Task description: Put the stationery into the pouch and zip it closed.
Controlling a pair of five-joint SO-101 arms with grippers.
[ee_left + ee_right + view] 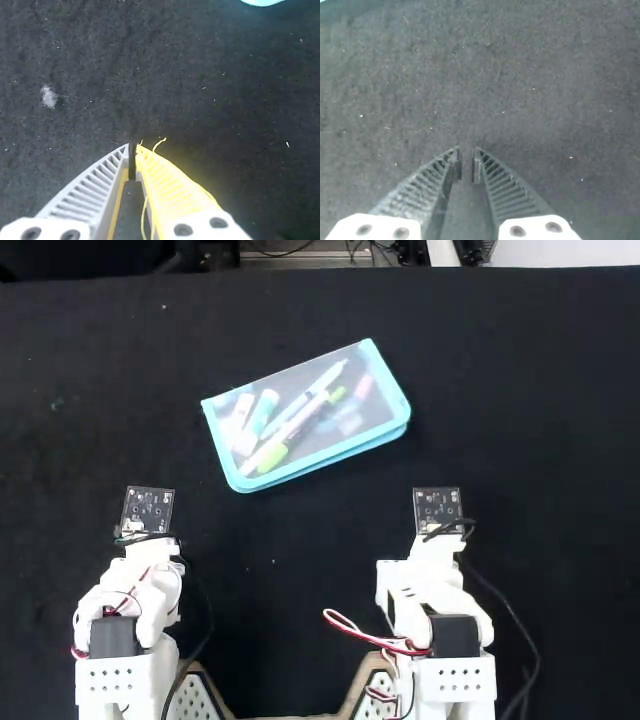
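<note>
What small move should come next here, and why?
Probably extend one arm toward the pouch to check whether it is zipped, which cannot be told from here. The pens already show through its clear face, and the left gripper and right gripper rest shut well short of it.

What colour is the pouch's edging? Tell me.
The pouch edging is turquoise; high view shows it best.

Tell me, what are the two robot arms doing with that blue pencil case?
Right now nothing is being held. The turquoise pouch lies flat on the black table, and pens and markers show through its clear front, so they are inside. Both arms sit tucked near their bases, apart from the pouch. The left claw and right claw are shut and empty above the bare table. I can't tell whether the zip is fully closed.
</note>
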